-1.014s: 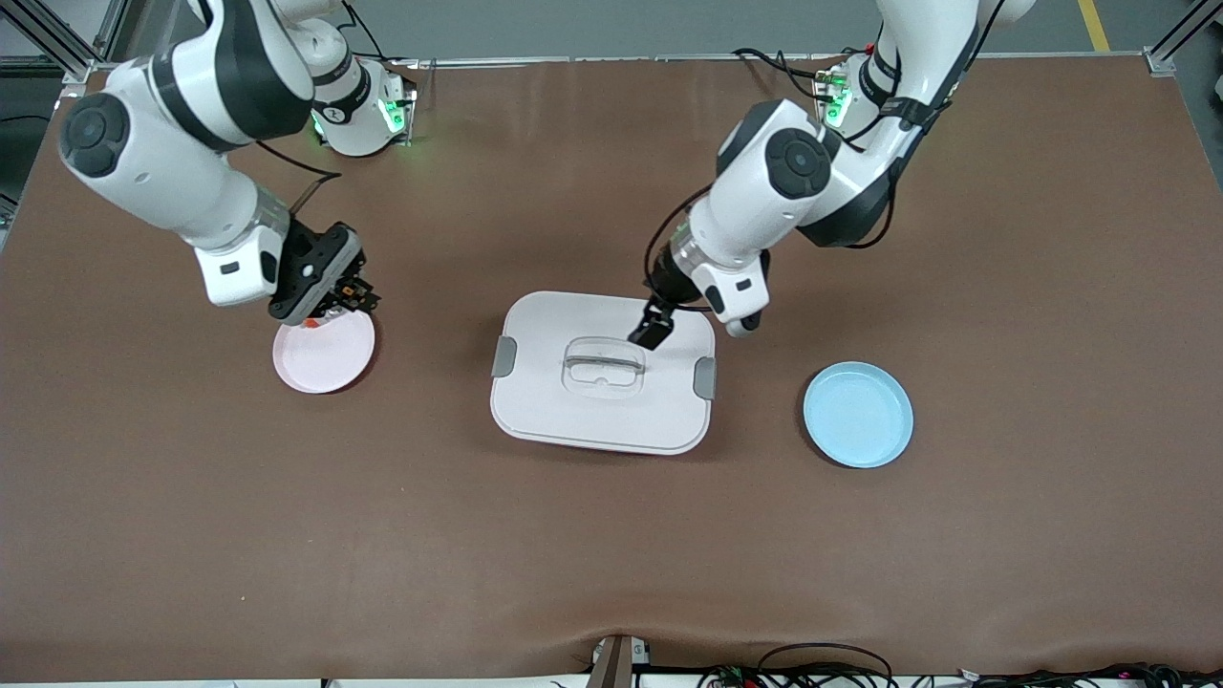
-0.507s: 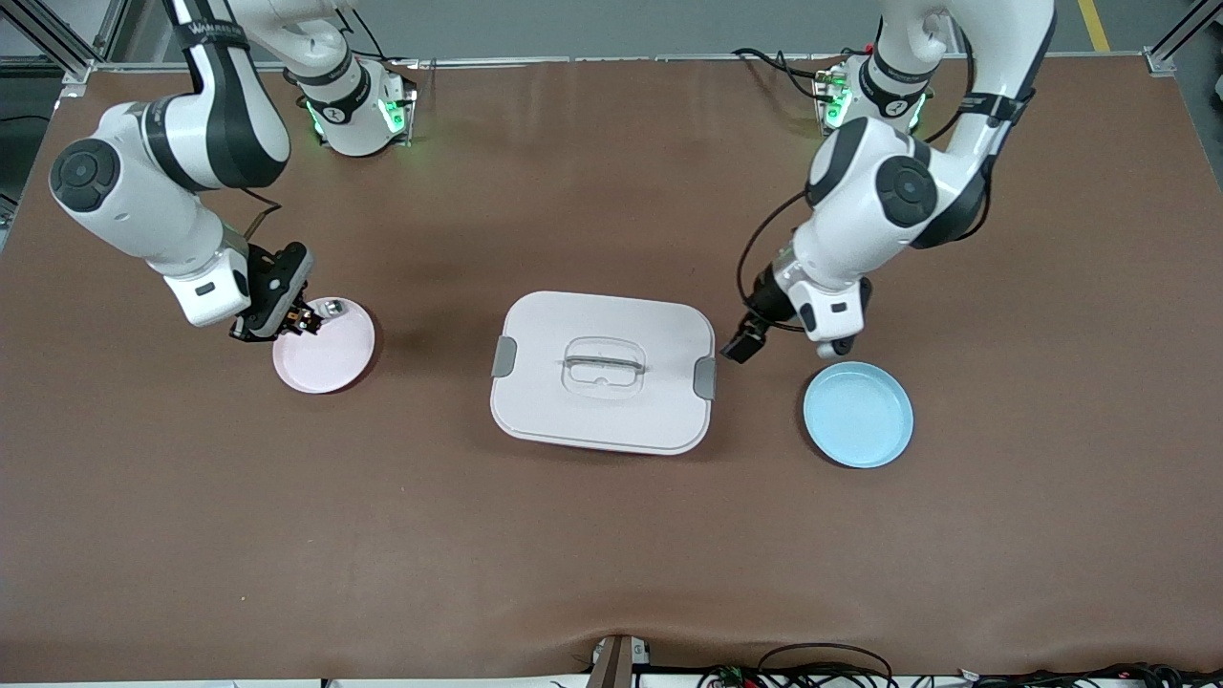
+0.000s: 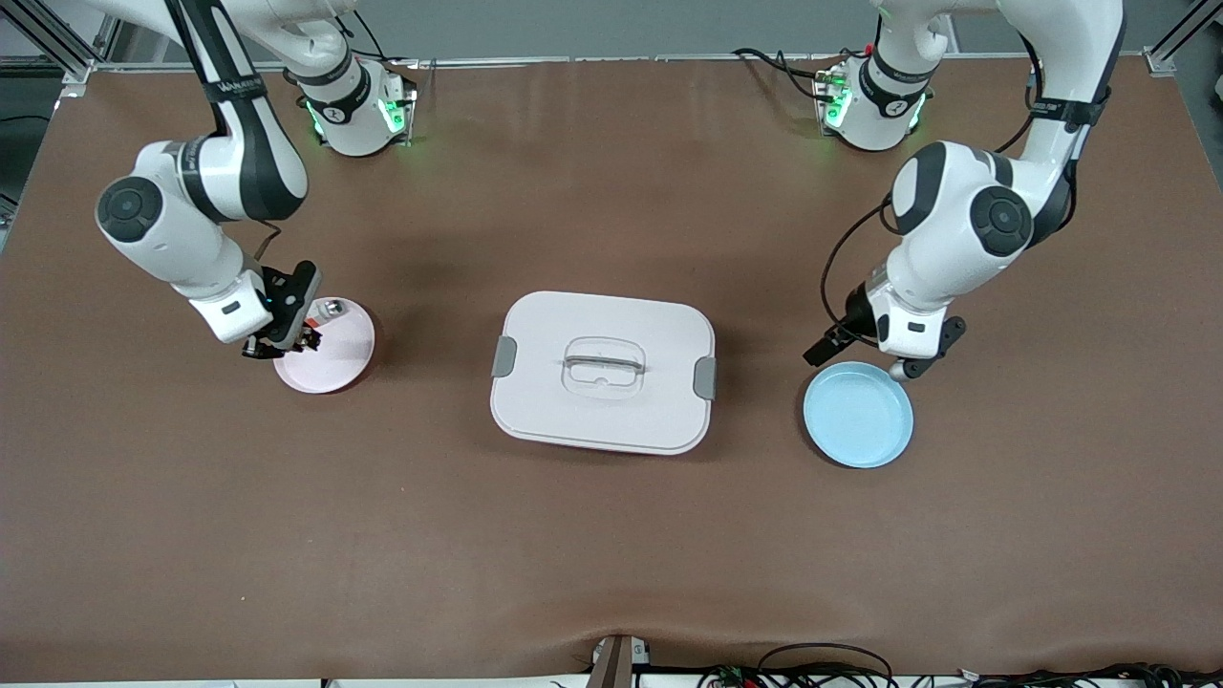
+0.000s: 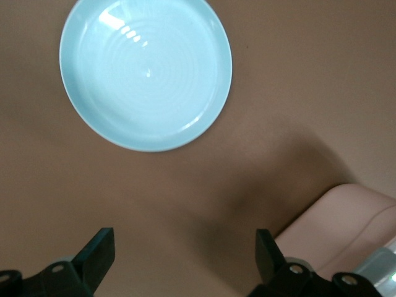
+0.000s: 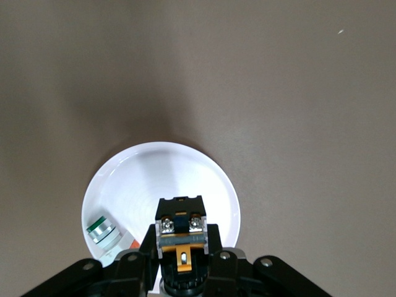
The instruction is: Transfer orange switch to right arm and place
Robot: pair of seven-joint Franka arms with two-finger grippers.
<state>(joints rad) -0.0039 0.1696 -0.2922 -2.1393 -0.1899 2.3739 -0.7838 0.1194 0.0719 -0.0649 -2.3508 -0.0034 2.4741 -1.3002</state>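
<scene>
The orange switch (image 5: 180, 234), a small black block with an orange-copper end, sits between the fingers of my right gripper (image 5: 180, 242), which is shut on it. That gripper (image 3: 287, 334) hangs well above the rim of the pink plate (image 3: 330, 358) at the right arm's end of the table. In the right wrist view the plate (image 5: 185, 179) lies directly under the switch. My left gripper (image 3: 846, 352) is open with nothing in it. It hangs over bare table beside the blue plate (image 3: 858, 416), and its two fingers (image 4: 99, 253) stand wide apart.
A whitish-silver part with a green ring (image 5: 102, 232) lies on the pink plate, and shows as a small silver piece (image 3: 332, 308) in the front view. A white lidded box (image 3: 602, 420) with a clear handle stands mid-table. The blue plate (image 4: 145, 71) holds nothing.
My left arm has swung from over the box lid toward the blue plate, still open. My right arm has come down toward the pink plate with the switch.
</scene>
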